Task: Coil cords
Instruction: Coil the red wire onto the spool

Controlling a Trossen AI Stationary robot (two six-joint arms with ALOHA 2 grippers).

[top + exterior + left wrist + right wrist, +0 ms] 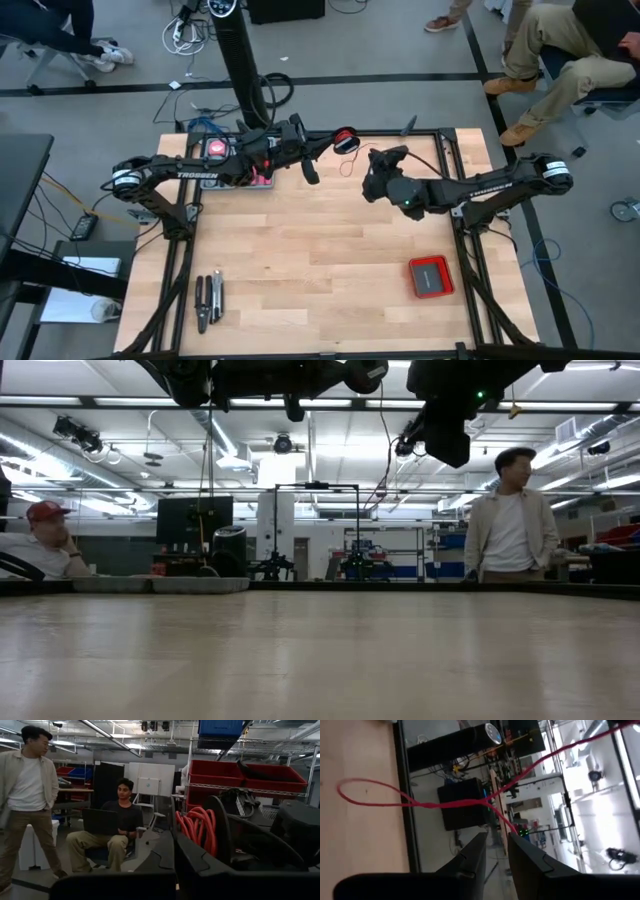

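Observation:
The cord is a thin red wire, partly wound as a red coil [196,827] on a black spool [345,139] that hangs above the table's far middle. My left gripper [327,149] reaches in from the left and is shut at the spool. From the coil the wire [445,802] runs slack through the air, makes a loose loop [345,790] over the wood, and enters the narrow gap of my right gripper [497,836]. That gripper is also off the table, just right of the spool [374,168], and stands slightly open. My left gripper is shut beside the spool's black flange [220,827], pointing roughly level from the table's left. Its own fingers [165,850] hide the place of contact. The spool is lifted clear of the table. My right gripper has the wire running between its parted fingers, lying against the inner edge of one fingertip [516,834]. A gap shows between the fingers, so the wire is not pinched. The strand is slack.
A flat red box [431,276] lies near the table's right front. Dark hand tools [208,300] lie at the left front. A pink-and-red object [217,150] sits under the left arm at the far edge. People sit and stand beyond the table.

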